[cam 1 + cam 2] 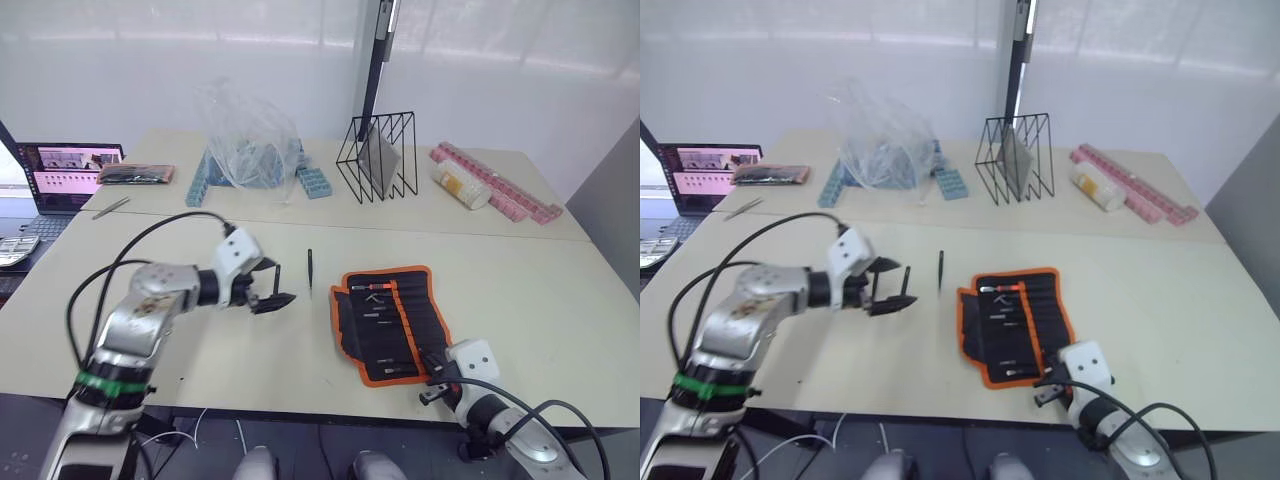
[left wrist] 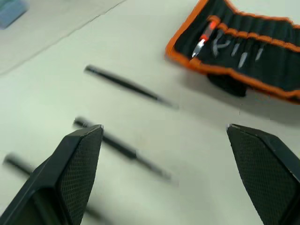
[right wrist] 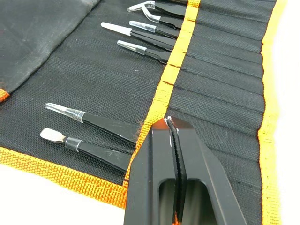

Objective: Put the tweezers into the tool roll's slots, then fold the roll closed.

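The tool roll (image 1: 390, 322) lies unfolded on the table, black with orange edging, and several capped tools sit in its slots (image 3: 140, 40). A slim black tweezers (image 1: 310, 270) lies on the table just left of the roll. The left wrist view shows it (image 2: 125, 87) with two more tweezers (image 2: 123, 148) lying on the table beside it. My left gripper (image 1: 278, 286) hovers open over them, nothing between its fingers (image 2: 79, 159). My right gripper (image 3: 171, 125) is shut and empty, its tip over the roll's orange middle strip at the near edge.
A laptop (image 1: 72, 172), an orange-edged packet (image 1: 137, 173) and a silver tweezer (image 1: 110, 207) sit at the far left. A plastic bag of blue blocks (image 1: 250, 145), a black wire rack (image 1: 378, 155) and pink strips (image 1: 500, 185) line the back.
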Robot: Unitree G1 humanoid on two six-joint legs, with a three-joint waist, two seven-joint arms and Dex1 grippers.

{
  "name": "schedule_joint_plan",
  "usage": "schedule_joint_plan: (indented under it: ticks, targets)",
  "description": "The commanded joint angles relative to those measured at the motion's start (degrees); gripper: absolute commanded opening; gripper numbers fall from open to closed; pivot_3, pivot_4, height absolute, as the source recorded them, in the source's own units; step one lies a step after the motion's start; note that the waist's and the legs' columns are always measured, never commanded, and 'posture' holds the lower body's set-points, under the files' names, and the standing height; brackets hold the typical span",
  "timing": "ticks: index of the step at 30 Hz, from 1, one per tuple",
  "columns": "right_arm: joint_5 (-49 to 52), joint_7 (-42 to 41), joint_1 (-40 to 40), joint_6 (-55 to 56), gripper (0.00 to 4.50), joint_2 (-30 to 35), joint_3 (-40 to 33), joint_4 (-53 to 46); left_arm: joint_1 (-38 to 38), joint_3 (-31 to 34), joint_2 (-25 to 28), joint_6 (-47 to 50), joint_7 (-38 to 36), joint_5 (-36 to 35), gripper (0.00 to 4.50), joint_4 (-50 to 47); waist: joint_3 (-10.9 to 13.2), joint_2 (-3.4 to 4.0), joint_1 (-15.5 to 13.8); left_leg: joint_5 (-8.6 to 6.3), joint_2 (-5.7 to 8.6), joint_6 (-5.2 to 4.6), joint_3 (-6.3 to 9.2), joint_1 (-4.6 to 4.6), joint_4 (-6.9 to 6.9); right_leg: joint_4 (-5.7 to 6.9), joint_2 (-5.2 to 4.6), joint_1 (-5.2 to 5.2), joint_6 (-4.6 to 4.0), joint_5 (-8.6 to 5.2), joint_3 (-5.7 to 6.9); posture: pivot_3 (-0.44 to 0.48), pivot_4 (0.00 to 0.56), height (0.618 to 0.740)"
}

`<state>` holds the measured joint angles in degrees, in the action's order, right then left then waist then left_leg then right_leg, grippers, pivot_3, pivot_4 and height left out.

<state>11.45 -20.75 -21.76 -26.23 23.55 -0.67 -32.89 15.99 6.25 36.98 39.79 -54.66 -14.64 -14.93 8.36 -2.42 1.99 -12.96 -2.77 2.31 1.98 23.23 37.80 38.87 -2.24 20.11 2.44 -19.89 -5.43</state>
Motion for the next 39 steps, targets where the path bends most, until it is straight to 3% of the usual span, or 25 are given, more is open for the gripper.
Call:
schedule_joint_plan:
  ticks: [1,5,10,17,25,29,35,39]
  targets:
    - [-0.63,-1.38,-2.63,-2.22,0.00,1.11,0.78,5.91,-6.91,8.99,0.32,3.55,4.63,-3.30,4.46,-8.28,0.02,-0.01,-0.26,0.00,0.01,0.00,0.01,0.01,0.00,0.00,-0.02,0.01,0.00,0.00,0.02,0.000,0.150,0.705]
    - [-0.51,-2.17,-3.06,-1.49,0.00,1.75,-0.03,6.39,-16.83,16.22,-0.73,5.60,9.70,-4.15,4.46,-14.40,-0.02,-0.17,-1.00,-0.01,-0.02,0.02,0.00,-0.04,0.00,-0.02,-0.07,-0.03,-0.03,-0.01,0.05,0.000,0.150,0.705]
    - [-0.24,-3.55,-2.75,-0.97,0.00,2.73,-1.23,7.49,-30.05,28.06,-7.28,7.81,17.25,-5.28,4.46,-20.38,-0.06,-0.26,-1.29,-0.02,-0.03,0.03,-0.09,-0.06,0.00,-0.16,-0.28,-0.09,-0.03,-0.02,0.03,0.000,0.150,0.705]
    - [-0.07,-5.40,-1.17,-0.71,0.00,3.96,-1.54,9.45,-39.98,34.34,-8.12,3.23,15.95,-8.10,4.46,-19.91,-0.07,-0.31,-1.66,-0.02,-0.07,0.04,-0.07,-0.20,-0.01,-0.55,-0.30,-0.12,-0.10,-0.06,0.08,0.000,0.150,0.705]
    - [-0.09,-6.38,0.56,-0.59,0.00,4.33,-1.71,11.15,-39.78,32.03,-7.81,2.87,18.00,-10.14,4.46,-21.56,-0.09,-0.34,-1.26,-0.03,-0.17,0.05,-0.14,-0.23,-0.02,-0.75,-0.31,-0.15,-0.15,-0.02,0.04,0.000,0.150,0.705]
    - [-0.11,-6.36,1.07,-0.69,0.00,4.11,-1.54,11.48,-35.84,27.71,-7.63,4.46,20.90,-10.56,4.46,-21.93,-0.10,-0.36,-1.41,-0.03,-0.16,0.05,-0.14,-0.23,-0.02,-0.75,-0.31,-0.14,-0.16,-0.02,0.05,0.000,0.150,0.705]
    - [-0.12,-5.97,1.88,-0.88,0.00,3.66,-1.17,11.67,-22.32,13.43,-8.88,9.01,30.30,-6.17,4.46,-17.96,-0.13,-0.40,-1.30,-0.03,-0.04,0.05,-0.15,-0.25,-0.02,-0.76,-0.28,-0.18,-0.11,0.02,0.05,0.000,0.150,0.705]
    - [-0.27,-5.55,2.12,-1.02,0.00,3.39,-0.95,11.42,-16.85,7.67,-10.28,9.16,33.57,-3.87,4.46,-14.47,-0.15,-0.43,-0.90,-0.03,-0.04,0.04,-0.15,-0.15,-0.03,-0.72,-0.21,-0.27,-0.13,0.08,0.06,0.000,0.150,0.705]
